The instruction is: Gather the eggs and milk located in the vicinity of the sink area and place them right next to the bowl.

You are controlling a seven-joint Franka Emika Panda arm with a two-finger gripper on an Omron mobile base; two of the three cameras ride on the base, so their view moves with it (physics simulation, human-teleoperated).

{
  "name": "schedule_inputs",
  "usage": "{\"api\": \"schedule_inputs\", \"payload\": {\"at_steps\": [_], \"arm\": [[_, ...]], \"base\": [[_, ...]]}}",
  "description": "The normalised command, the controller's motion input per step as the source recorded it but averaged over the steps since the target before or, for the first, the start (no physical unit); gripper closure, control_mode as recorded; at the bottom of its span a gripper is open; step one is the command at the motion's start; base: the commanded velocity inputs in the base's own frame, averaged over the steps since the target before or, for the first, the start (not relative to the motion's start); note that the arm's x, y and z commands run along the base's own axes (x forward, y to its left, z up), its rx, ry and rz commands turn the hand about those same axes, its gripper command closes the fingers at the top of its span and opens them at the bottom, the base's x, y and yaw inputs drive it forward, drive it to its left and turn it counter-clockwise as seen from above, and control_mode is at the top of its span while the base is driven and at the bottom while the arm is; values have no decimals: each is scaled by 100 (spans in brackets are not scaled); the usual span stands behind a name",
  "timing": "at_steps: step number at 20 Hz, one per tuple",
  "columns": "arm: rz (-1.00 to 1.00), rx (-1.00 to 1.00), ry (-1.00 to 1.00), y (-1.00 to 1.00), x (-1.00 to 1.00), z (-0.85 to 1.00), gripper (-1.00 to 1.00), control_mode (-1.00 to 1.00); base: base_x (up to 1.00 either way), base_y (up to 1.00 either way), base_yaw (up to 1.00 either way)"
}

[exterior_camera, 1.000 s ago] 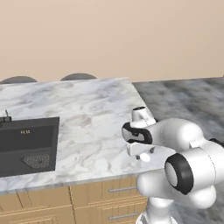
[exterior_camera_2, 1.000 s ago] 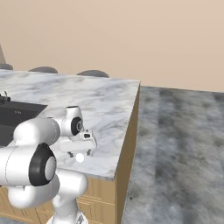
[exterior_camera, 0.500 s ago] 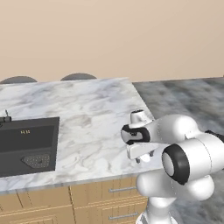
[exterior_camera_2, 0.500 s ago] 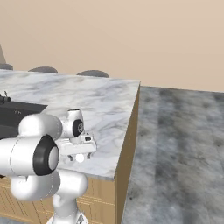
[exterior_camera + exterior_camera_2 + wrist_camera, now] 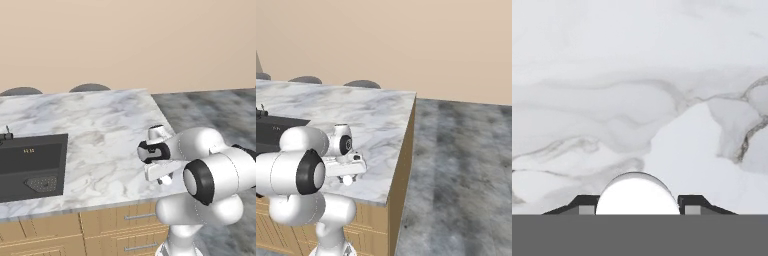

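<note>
The gripper [image 5: 636, 206] has its two dark fingers closed against the sides of a white egg [image 5: 637, 195], which sits between them just above the marble counter [image 5: 637, 90]. In the left base view the white arm [image 5: 210, 170] bends low over the counter's near right corner. The black sink [image 5: 31, 165] lies well apart at the counter's left end.

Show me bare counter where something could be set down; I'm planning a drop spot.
The marble counter lies bare from the sink across to its right edge, and back to the far edge. It is crowded only at the near right corner, where the gripper hangs with jaws shut on a white egg.
</note>
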Motion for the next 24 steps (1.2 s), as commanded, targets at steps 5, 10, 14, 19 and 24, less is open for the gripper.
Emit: {"api": "schedule_inputs", "payload": {"at_steps": [5,10,14,19,24], "arm": [[0,0,0,0,-4,0,100,-100],[0,9,-7,-6,-7,30,100,-100],[0,19,-23,0,-47,87,100,-100],[0,2,-1,0,-52,82,100,-100],[-5,0,3,0,-66,76,100,-100]], "base": [[0,0,0],[0,0,0],[0,0,0],[0,0,0],[0,0,0]]}}
